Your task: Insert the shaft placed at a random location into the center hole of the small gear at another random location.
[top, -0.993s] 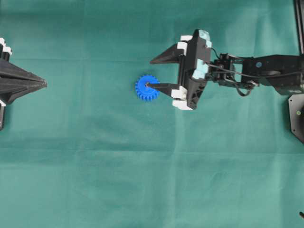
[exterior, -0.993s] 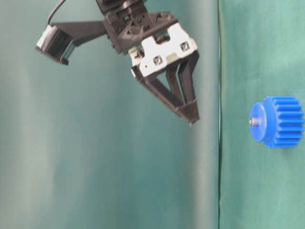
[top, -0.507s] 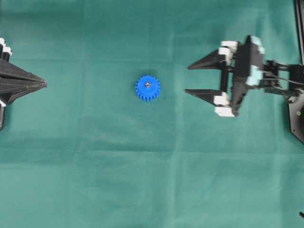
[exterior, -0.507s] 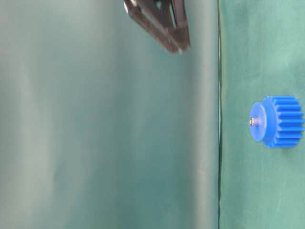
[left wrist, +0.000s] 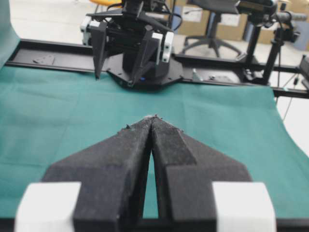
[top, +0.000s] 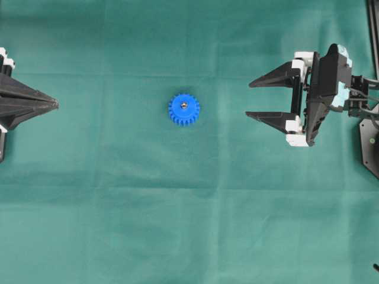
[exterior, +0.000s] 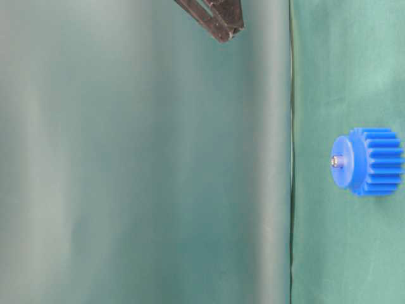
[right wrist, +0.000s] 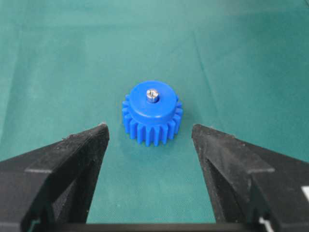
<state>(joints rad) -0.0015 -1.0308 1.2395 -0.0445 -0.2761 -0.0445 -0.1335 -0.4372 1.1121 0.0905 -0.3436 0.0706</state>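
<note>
**Shaft seated, right arm backing off**

Since the right gripper was right over the gear a second ago and now sits well clear of it, this reads as release-and-retreat after the insertion.

Left to right in the overhead view:

- left gripper (top: pixel 54 104): parked at the left edge, fingers pressed together with nothing between them (the left wrist view shows the same), same spot as a second ago.
- small gear (top: pixel 183 109): alone on the green cloth (top: pixel 118 225), mid-table, hub up, in the same place as before. The shaft (top: pixel 184 105) stands in the center hole, only its shiny tip proud of the hub. The hole itself is filled, so not visible. Right wrist view confirms: pin (right wrist: pixel 152 95) upright in the hub of the gear (right wrist: pixel 152 113), no obvious tilt.
- right gripper (top: pixel 259 98): jaws spread wide, empty, pulled back toward the right edge and well apart from the gear. Table-level view catches only its fingertips (exterior: pixel 221 28) at the top of frame, well above the gear (exterior: pixel 370 161).

My read: insertion looks done, with the gear undisturbed by the withdrawal. Seating depth can't be judged from these angles. What's left is probably just parking the right arm.
</note>
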